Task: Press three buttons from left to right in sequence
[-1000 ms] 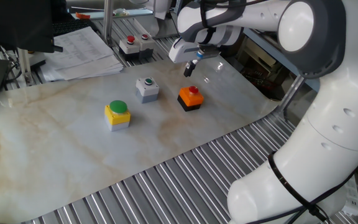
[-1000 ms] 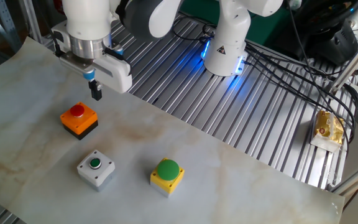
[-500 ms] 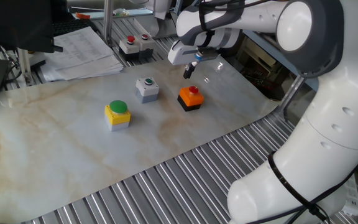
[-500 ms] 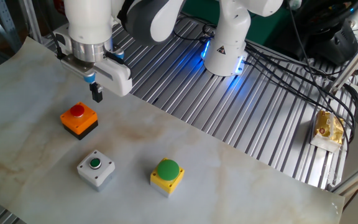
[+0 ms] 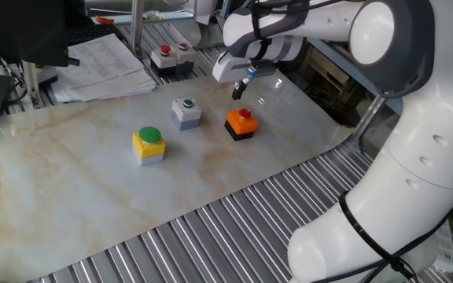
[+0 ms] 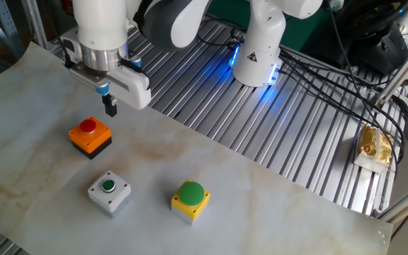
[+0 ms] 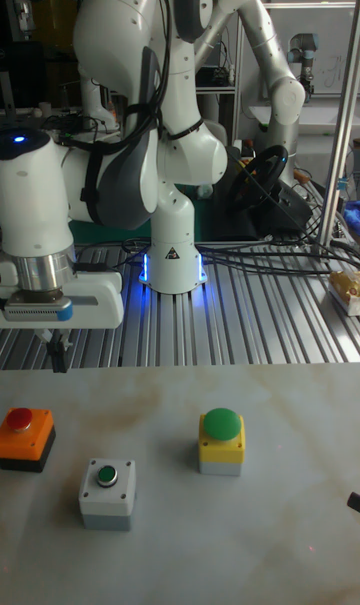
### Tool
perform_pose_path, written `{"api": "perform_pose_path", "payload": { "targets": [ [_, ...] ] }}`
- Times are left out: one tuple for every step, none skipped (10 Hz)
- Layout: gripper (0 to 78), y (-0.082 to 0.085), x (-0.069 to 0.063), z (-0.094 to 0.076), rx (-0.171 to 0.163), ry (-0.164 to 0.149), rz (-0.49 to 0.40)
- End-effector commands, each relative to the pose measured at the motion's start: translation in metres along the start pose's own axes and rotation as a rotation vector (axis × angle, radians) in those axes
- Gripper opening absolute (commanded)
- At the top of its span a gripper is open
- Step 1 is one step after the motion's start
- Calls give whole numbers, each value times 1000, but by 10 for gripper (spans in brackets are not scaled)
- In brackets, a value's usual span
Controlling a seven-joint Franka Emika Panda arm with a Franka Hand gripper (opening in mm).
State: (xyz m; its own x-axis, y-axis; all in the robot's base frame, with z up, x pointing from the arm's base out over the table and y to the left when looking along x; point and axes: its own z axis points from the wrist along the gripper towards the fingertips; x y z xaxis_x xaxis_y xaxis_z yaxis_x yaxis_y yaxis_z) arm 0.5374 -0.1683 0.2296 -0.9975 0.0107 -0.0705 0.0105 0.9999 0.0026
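Since a second ago the gripper (image 5: 240, 92) has sunk a little; over the last half second nothing has shifted. The three buttons sit where they were.

Three buttons lie in a triangle on the marble sheet (image 5: 69, 196), well apart from each other. In the one fixed view, left to right: one yellow button (image 5: 149, 145) with a big green cap, one grey button (image 5: 185, 112) with a small green cap, one red button (image 5: 241, 123) on an orange-black box. The gripper hangs in the air just beyond the red button, touching nothing. Its dark fingers (image 6: 110, 105) look like one stub; whether they are parted I cannot tell.

Behind the sheet stand one paper stack (image 5: 101, 63) and two grey-and-black boxes (image 5: 171, 56) with one red cap each.
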Motion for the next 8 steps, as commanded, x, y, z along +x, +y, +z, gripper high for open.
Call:
{"api": "perform_pose_path", "payload": {
  "targets": [
    [0, 0, -1, -1, -4, -7, 1],
    [0, 0, -1, -1, 1, -18, 18],
    [0, 0, -1, -1, 4, -16, 36],
    [0, 0, -1, -1, 5, -7, 55],
    [0, 0, -1, -1, 5, -3, 71],
    [0, 0, -1, -1, 4, -1, 63],
    [0, 0, -1, -1, 0, 10, 45],
    [0, 0, -1, -1, 0, 21, 43]
  ]
}}
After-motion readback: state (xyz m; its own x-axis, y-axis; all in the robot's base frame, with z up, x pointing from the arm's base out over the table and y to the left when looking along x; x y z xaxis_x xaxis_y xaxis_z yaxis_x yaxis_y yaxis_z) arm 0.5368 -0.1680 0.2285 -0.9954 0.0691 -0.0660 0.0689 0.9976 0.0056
